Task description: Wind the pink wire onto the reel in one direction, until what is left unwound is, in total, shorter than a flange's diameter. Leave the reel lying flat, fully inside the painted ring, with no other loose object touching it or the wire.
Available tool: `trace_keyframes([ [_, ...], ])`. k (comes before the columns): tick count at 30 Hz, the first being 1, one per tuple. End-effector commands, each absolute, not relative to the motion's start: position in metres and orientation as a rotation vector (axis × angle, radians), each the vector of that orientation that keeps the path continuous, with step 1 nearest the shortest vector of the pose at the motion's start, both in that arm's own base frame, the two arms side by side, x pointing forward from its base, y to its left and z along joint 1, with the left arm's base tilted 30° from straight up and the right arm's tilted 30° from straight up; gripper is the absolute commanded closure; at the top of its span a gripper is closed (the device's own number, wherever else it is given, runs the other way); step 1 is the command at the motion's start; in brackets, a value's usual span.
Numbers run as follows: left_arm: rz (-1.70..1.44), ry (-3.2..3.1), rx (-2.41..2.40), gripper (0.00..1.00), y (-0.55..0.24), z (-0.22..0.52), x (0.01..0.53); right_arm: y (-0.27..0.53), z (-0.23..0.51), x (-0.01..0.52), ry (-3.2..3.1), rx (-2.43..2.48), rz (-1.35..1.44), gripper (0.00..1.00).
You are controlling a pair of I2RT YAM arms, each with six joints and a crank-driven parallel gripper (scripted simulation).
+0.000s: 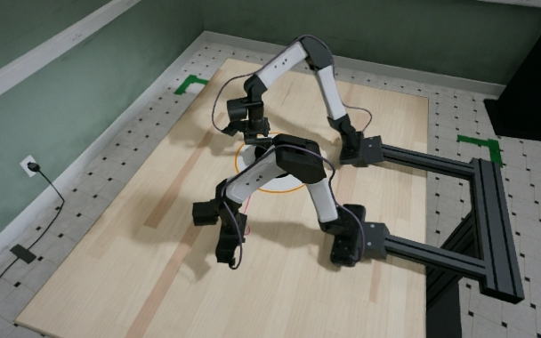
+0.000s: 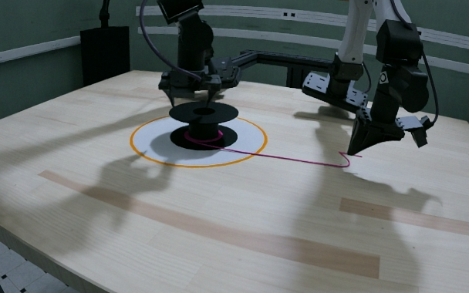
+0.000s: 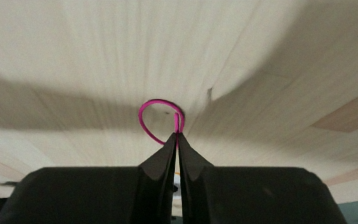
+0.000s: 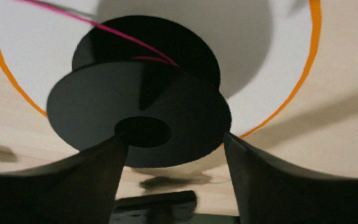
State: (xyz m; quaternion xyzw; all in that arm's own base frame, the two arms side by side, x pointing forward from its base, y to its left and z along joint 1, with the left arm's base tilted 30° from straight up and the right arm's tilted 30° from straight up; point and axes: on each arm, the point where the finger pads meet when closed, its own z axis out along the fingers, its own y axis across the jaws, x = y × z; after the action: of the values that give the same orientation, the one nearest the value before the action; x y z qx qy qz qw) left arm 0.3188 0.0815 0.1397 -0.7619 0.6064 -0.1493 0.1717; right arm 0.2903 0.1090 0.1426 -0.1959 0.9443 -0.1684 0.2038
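Note:
The black reel lies flat on its lower flange inside the orange painted ring. The pink wire wraps low around the hub, runs out over the ring and ends in a small loop and short tail. My left gripper is shut on the wire near that loop, close to the table. My right gripper is open, its tips at the upper flange, one near the centre hole and one by the rim; contact is unclear.
A black metal frame beside the wooden table bears both arm bases on its beams. In the top view the left arm hides part of the reel and ring. The wire's straight run spans between the two grippers. No other loose object shows.

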Motion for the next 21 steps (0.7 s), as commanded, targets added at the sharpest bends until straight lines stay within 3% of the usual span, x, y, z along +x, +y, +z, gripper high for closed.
trace_keyframes([
  [1, -0.433, 1.699, -2.141, 1.0, 0.0865, 0.1505, 0.3217, 0.1153, 0.1559, 0.2975, 2.529, -1.012, -0.544, 0.15],
  [9, -0.433, 1.697, -2.142, 1.0, 0.0859, 0.1521, 0.3223, 0.1171, 0.1565, 0.2992, 2.276, -1.644, -0.647, 0.15],
  [21, -0.433, 1.698, -2.142, 1.0, 0.0844, 0.1512, 0.3214, 0.1135, 0.1546, 0.2993, 2.272, -1.652, -0.648, 0.15],
])
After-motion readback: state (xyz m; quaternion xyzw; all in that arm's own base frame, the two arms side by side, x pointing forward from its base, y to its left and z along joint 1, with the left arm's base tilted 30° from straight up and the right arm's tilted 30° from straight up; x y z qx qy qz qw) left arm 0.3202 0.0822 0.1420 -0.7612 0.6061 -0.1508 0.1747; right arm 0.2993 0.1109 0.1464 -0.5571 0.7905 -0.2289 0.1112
